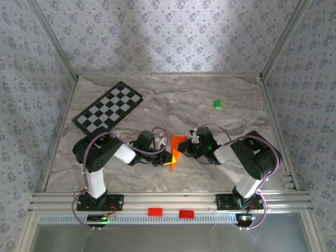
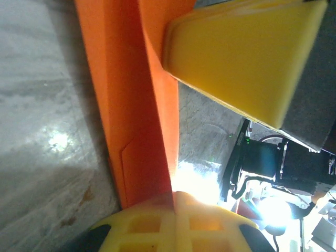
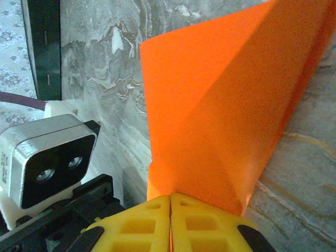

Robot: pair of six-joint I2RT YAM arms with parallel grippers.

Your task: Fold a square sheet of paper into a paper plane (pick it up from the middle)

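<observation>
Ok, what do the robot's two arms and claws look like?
The left arm and the right arm both have black joints and white links on black bases. Purple cables loop along each arm. The right arm shows a green light. The claw fingers are yellow plastic with square hollows.
</observation>
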